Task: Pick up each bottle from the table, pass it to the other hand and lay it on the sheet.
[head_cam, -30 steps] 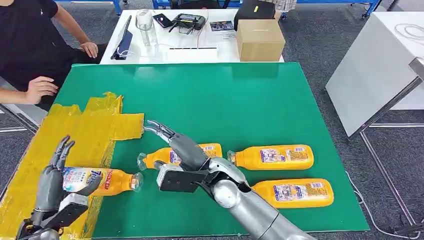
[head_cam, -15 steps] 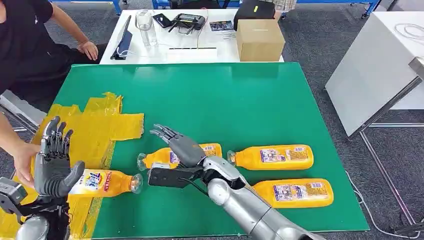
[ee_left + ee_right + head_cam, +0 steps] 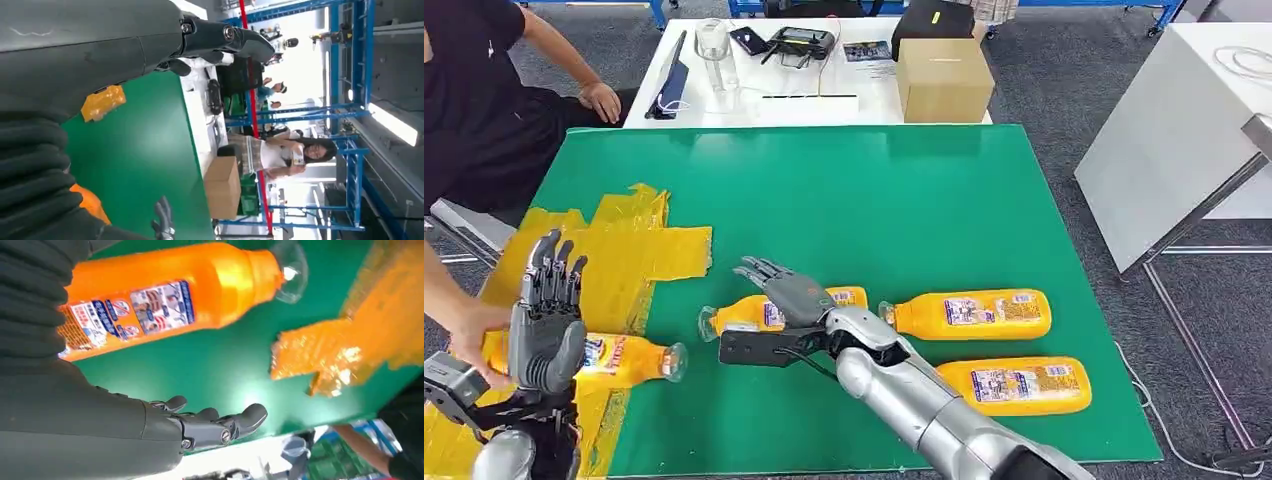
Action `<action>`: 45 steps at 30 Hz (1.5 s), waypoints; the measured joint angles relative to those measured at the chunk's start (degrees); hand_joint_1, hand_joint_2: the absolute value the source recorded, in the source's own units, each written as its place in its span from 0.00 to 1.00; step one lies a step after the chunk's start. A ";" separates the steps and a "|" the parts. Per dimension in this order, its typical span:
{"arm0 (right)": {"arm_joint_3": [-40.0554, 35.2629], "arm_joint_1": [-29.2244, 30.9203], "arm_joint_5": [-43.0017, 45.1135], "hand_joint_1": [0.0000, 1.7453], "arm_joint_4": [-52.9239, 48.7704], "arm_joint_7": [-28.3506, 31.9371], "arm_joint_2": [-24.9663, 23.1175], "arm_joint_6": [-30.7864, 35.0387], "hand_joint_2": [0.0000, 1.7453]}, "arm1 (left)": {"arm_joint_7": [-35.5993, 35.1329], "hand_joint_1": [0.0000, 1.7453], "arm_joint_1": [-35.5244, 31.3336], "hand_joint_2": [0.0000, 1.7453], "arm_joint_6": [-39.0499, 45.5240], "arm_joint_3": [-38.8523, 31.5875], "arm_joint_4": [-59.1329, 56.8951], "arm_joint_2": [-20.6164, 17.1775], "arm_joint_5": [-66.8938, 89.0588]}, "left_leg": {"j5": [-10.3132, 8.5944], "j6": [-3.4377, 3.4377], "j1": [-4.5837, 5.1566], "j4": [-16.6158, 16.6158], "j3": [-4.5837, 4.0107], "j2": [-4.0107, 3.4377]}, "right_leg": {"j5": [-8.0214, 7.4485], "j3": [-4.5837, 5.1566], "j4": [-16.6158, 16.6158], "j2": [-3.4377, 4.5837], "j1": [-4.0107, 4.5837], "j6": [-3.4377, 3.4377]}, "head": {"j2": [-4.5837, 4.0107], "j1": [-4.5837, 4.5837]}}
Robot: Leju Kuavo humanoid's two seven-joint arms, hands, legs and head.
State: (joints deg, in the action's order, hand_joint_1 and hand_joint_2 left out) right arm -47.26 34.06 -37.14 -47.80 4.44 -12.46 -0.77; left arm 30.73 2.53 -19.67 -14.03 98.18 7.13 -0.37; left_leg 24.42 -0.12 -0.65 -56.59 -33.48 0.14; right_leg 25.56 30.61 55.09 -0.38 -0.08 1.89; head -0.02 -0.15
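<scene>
Your left hand [image 3: 546, 320] stands over the yellow sheet [image 3: 614, 260] at the near left, fingers upright and spread, thumb clear of the handed-over bottle [image 3: 619, 360]. That bottle lies on its side across the sheet's right edge, cap toward the green table [image 3: 904, 200]; you are not gripping it. A person's hand [image 3: 469, 335] reaches in at the bottle's base, partly behind yours.

Your right hand [image 3: 789, 290] is empty, fingers extended flat, hovering over the next bottle [image 3: 754, 312] near the table's middle, which your wrist partly covers. Two more bottles [image 3: 969, 313] lie to the right, one nearer than the other.

Judged by look, these are full plastic juice bottles: moderately heavy, smooth, round, liable to roll. Take hold around the labelled mid-body, not the tapering neck.
</scene>
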 measured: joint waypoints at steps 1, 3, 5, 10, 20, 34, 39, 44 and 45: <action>-0.39 0.47 -0.09 0.00 0.70 -0.18 0.00 -0.33 1.00 | 0.00 0.00 0.00 1.00 0.02 0.11 0.00 0.00 -0.17 | 0.00 0.00 0.00 0.00 0.00 0.00 | 0.00 0.00 0.00 0.00 0.00 0.00 | 0.00 0.00; -1.14 1.39 -0.42 0.00 1.90 -0.94 0.00 -0.81 1.00 | 0.00 0.00 0.00 1.00 0.02 0.17 -0.02 0.00 -0.33 | 0.00 0.00 0.00 0.00 0.00 0.00 | 0.00 0.00 0.00 0.00 0.00 0.00 | 0.00 0.00; -1.81 2.24 -0.67 0.00 3.03 -1.72 0.00 -1.55 1.00 | 0.00 0.00 0.00 1.00 -0.07 0.15 -0.02 -0.02 -0.48 | 0.00 0.00 0.00 -0.01 0.00 0.00 | 0.00 -0.01 0.00 0.00 0.00 0.01 | 0.00 0.02; -3.65 3.85 -2.62 0.00 5.24 -4.42 0.07 -2.36 1.00 | 0.07 0.00 0.05 1.00 -0.33 0.09 -0.04 0.00 -0.81 | 0.00 0.00 0.00 -0.01 -0.01 0.00 | 0.00 0.01 0.00 0.00 0.00 0.01 | 0.00 0.00; -5.46 4.67 -4.17 0.00 6.51 -6.23 0.55 -2.51 1.00 | 0.18 0.00 0.27 1.00 -1.29 -0.42 -0.04 0.00 -0.92 | 0.00 0.00 0.00 -0.01 -0.02 0.00 | 0.00 0.01 0.00 0.00 0.00 0.01 | 0.00 0.02; -8.90 5.70 -5.38 0.00 9.13 -8.15 1.49 -4.83 1.00 | 0.20 0.00 0.29 1.00 -2.49 -1.77 -0.22 0.44 -1.53 | 0.00 0.00 0.00 -0.01 -0.02 0.00 | 0.00 0.02 0.00 0.00 0.00 0.01 | 0.00 0.00; -10.18 6.22 -5.70 0.00 10.77 -8.85 1.60 -6.43 1.00 | 0.15 0.00 0.25 1.00 -2.80 -2.03 -0.50 0.46 -2.10 | 0.00 0.00 0.00 -0.01 -0.02 0.00 | 0.00 0.02 0.00 0.00 0.00 0.01 | 0.00 0.02; -11.08 6.65 -5.70 0.00 12.22 -9.00 1.60 -7.02 1.00 | 0.07 0.00 0.03 1.00 -3.10 -2.03 -0.85 0.48 -2.14 | 0.00 0.00 0.00 -0.01 -0.01 0.00 | 0.00 0.01 0.00 0.00 0.00 0.01 | 0.00 0.00; -11.25 6.75 -5.79 0.00 12.48 -9.05 1.60 -7.19 1.00 | 0.02 0.00 0.00 1.00 -3.10 -2.03 -0.87 0.48 -2.14 | 0.00 0.00 0.00 -0.01 -0.01 -0.01 | 0.00 0.02 0.00 0.00 0.00 0.01 | 0.00 0.00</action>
State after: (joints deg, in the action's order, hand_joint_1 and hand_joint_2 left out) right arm -58.51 40.81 -42.93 -35.32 -4.61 -10.86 -7.95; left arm 30.75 2.53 -22.77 -16.06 97.31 7.61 -2.51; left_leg 24.42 -0.12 -0.64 -56.60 -33.49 0.13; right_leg 25.55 30.62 55.09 -0.38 -0.08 1.89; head -0.02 -0.15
